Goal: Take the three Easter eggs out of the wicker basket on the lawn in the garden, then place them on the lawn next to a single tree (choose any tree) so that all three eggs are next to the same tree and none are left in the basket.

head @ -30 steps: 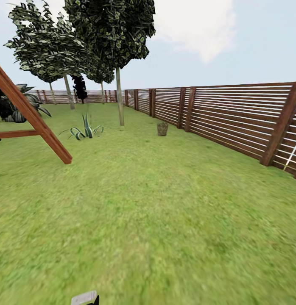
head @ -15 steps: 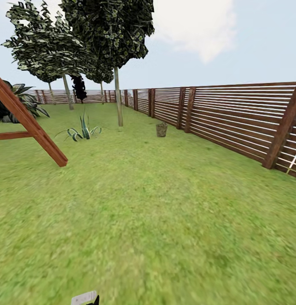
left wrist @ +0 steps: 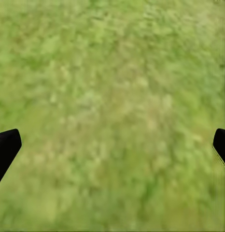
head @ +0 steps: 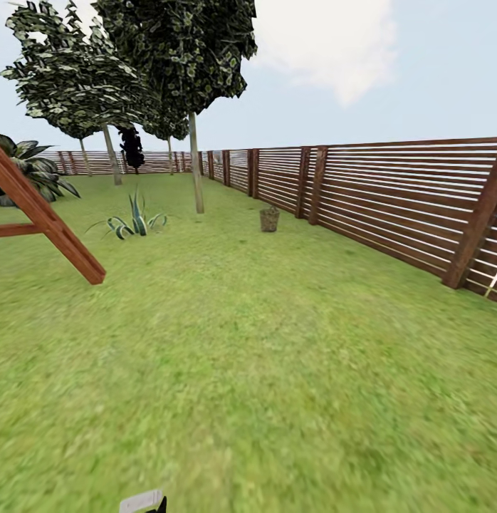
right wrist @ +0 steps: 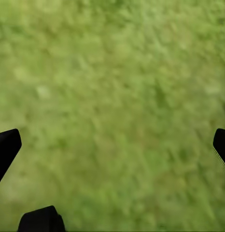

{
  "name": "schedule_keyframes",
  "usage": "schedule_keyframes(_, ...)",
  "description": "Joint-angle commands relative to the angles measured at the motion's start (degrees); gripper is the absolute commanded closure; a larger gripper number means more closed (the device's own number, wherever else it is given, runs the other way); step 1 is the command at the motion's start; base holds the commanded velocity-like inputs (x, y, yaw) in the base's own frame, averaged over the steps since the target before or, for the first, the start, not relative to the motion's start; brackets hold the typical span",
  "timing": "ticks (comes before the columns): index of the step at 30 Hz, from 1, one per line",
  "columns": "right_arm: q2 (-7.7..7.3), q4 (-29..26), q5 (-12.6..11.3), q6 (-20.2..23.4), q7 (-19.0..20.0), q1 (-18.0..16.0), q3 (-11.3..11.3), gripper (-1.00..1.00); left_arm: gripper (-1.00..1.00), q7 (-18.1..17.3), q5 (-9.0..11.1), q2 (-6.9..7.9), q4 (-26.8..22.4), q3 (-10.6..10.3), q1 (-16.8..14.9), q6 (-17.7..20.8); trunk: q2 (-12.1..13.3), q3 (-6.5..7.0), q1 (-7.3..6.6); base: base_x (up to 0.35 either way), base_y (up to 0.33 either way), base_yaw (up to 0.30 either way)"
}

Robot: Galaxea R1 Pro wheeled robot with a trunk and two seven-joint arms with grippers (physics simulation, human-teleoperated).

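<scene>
Green mottled lawn (head: 263, 370) is lying under both my claws.
I'm seeing the left gripper (left wrist: 112, 145) and right gripper (right wrist: 112, 145) hanging spread wide, a small brown wicker basket (head: 269, 219) sitting far ahead.

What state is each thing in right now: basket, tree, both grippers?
wicker basket: upright on the lawn near the fence, far off; contents too small to tell.
tree: standing, left of the basket.
left gripper: open, empty, over grass.
right gripper: open, empty, over grass.
</scene>
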Motion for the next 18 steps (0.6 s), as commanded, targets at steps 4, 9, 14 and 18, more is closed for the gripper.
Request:
schedule_keyframes(4, 0.00, 0.1, 0.0, -0.2, 0.0, 0.0, -0.1, -1.00, -1.00, 0.0, 0.4, -0.03, 0.0, 0.1, 0.0, -0.2, 0.0, -0.05, 0.02, 0.242, -0.143, 0.000)
schedule_keyframes(9, 0.05, 0.1, 0.0, -0.2, 0.0, 0.0, -0.1, -1.00, -1.00, 0.0, 0.4, -0.03, 0.0, 0.1, 0.0, -0.1, 0.0, -0.05, 0.02, 0.242, -0.167, 0.000)
schedule_keyframes(14, 0.01, 0.1, 0.0, -0.2, 0.0, 0.0, 0.0, -1.00, -1.00, 0.0, 0.4, -0.03, 0.0, 0.1, 0.0, -0.1, 0.0, -0.05, 0.02, 0.242, -0.184, 0.000)
schedule_keyframes(18, 0.01, 0.1, 0.0, -0.2, 0.0, 0.0, 0.0, -1.00, -1.00, 0.0, 0.4, -0.03, 0.0, 0.1, 0.0, -0.1, 0.0, -0.05, 0.02, 0.242, -0.190, 0.000)
